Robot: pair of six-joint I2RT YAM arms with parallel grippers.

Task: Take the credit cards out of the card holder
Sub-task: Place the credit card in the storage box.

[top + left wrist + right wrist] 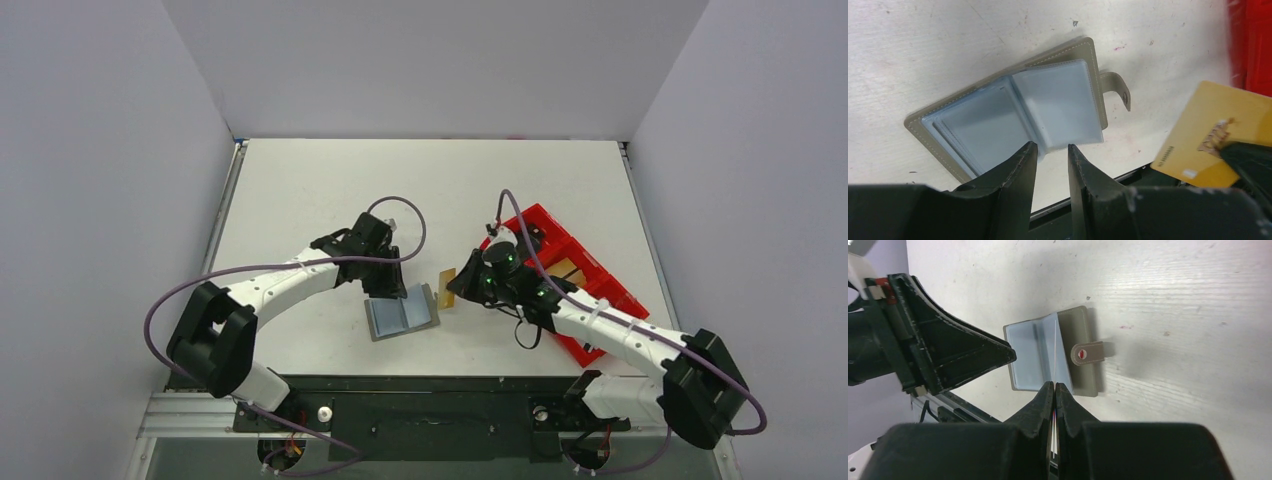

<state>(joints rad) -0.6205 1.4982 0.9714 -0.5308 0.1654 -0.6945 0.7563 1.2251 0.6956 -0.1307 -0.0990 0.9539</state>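
The grey card holder (402,314) lies open on the table, blue-grey pockets up, tab to the right; it also shows in the left wrist view (1013,110) and the right wrist view (1083,325). My left gripper (383,292) is open and empty, its fingertips (1028,155) at the holder's near edge. My right gripper (458,287) is shut on a yellow credit card (447,288) and holds it on edge just right of the holder, clear of the pockets. The card shows flat in the left wrist view (1208,130) and edge-on in the right wrist view (1054,347).
A long red tray (590,275) stands to the right, under my right arm, with a tan card-like piece (566,268) in it. The table's front edge and black rail run just below the holder.
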